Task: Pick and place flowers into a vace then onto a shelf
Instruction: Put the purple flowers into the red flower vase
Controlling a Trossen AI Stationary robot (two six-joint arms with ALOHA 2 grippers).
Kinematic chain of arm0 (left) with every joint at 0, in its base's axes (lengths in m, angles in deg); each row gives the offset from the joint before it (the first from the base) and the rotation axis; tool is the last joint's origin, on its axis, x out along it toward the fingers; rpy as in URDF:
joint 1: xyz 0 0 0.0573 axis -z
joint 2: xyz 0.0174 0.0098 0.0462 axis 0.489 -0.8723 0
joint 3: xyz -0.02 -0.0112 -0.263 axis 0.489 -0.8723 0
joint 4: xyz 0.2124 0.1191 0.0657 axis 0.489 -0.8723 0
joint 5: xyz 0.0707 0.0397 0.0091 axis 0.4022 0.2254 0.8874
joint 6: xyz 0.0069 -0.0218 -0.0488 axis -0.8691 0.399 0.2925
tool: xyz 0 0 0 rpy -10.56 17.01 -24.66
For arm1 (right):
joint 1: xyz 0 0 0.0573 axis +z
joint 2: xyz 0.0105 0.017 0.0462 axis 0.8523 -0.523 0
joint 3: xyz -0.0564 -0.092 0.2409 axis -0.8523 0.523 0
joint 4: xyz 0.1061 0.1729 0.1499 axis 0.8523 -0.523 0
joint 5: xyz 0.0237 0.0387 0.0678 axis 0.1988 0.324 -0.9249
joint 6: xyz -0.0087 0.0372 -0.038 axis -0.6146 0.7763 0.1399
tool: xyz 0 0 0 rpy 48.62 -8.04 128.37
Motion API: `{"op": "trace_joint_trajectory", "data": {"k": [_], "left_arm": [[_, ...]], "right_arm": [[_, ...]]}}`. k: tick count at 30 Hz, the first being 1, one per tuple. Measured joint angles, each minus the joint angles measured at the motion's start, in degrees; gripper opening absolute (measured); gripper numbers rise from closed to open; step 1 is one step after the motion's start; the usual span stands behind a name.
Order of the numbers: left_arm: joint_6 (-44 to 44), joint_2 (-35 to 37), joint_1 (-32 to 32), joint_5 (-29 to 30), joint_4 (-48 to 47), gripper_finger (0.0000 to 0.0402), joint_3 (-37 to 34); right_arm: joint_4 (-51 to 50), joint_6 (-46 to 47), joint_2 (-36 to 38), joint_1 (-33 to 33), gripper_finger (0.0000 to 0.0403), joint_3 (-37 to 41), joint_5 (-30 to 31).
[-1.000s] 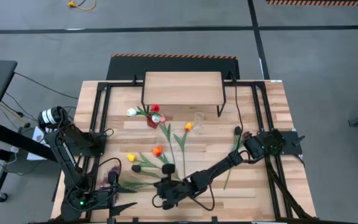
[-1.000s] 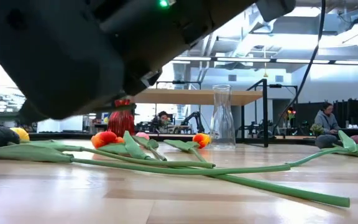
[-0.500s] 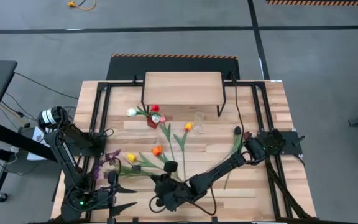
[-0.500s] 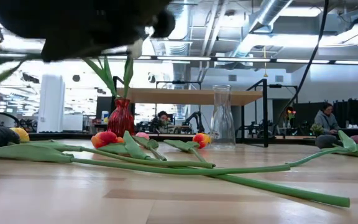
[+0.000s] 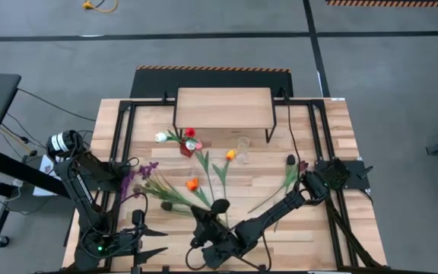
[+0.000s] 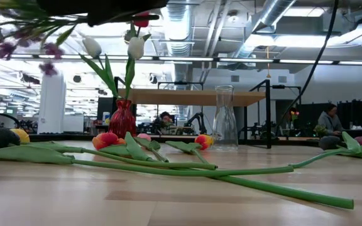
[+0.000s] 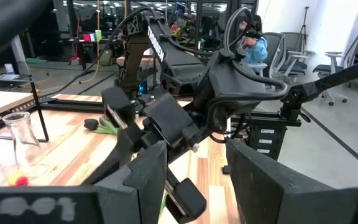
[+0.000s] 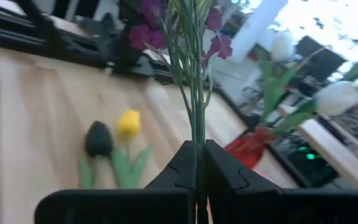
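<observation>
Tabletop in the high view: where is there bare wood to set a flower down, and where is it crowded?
Bare wood lies right of the clear vase, toward the maroon tulip, and along the table's right edge. The middle is crowded with loose tulips beside the red vase. The shelf top is bare.

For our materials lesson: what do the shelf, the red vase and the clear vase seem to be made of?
Shelf: light wood with visible grain, matte, on thin black legs, probably metal.
Red vase: looks like glossy translucent red glass; coloured plastic is possible.
Clear vase: transparent, the room shows through it, so glass or clear plastic.
</observation>
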Motion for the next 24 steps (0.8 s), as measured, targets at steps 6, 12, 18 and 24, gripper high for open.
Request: {"op": "trace_joint_trajectory", "data": {"k": [6, 12, 18, 24], "left_arm": [[0.18, 0.00, 0.00, -0.04, 0.02, 0.0158, 0.00], [0.44, 0.00, 0.00, -0.44, -0.17, 0.0158, 0.00], [5.54, 0.00, -1.11, -0.82, -5.16, 0.0158, 0.00], [12.48, 0.00, -4.25, -0.81, -10.00, 0.0158, 0.00]], "right_arm": [[0.00, -0.01, 0.02, 1.06, 0.0005, -0.02, 8.12], [0.22, -1.89, 0.04, 2.54, 0.0007, -0.02, 18.41], [0.17, -3.22, 0.82, 3.26, 0.0006, -0.05, 19.44], [1.47, -6.62, 3.58, 2.69, 0.0006, -0.09, 19.44]]}}
